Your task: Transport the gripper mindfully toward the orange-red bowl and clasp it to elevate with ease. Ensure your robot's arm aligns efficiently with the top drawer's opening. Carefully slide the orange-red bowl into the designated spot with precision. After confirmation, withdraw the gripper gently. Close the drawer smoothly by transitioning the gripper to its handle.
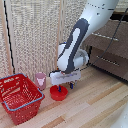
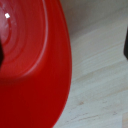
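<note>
The orange-red bowl (image 1: 58,94) sits on the light wooden surface, just to the exterior view's right of the pink cup. My gripper (image 1: 65,87) hangs low over it on the white arm (image 1: 75,42), open. One blue-tipped finger is inside the bowl and the other is outside its rim. In the wrist view the bowl (image 2: 30,65) fills most of the picture, and the gripper (image 2: 64,49) straddles its rim with a dark finger at each side edge. The grey-brown top drawer (image 1: 111,44) with its silver handle (image 1: 104,36) is at the exterior view's far right.
A red mesh basket (image 1: 20,98) with a blue rim stands at the exterior view's left. A small pink cup (image 1: 40,80) stands between the basket and the bowl. A darker drawer front (image 1: 109,64) sits below the top drawer. A pale slatted wall runs behind.
</note>
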You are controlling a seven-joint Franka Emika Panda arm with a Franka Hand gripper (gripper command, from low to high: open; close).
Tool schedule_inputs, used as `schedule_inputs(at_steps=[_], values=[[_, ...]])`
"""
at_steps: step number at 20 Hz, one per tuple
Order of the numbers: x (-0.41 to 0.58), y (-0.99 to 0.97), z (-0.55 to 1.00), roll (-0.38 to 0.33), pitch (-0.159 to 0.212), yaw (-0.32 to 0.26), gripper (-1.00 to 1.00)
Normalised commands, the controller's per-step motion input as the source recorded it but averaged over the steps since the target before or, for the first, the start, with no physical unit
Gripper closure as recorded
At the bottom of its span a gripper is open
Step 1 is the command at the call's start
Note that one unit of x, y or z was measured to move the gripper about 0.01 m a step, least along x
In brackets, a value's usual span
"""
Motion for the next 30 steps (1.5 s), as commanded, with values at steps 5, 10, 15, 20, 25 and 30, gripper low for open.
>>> schedule_inputs(at_steps=[5,10,15,20,25,30], values=[[-0.187,0.00,-0.11,-0.014,-0.026,0.008,1.00],[-0.200,-0.01,-0.21,-0.029,-0.011,0.063,1.00],[-0.109,-0.05,-0.19,0.011,0.017,0.066,1.00],[-0.014,-0.03,0.00,0.062,0.115,0.044,1.00],[-0.081,0.05,0.62,-0.004,0.172,-0.006,1.00],[-0.010,0.02,0.91,0.000,0.126,0.000,1.00]])
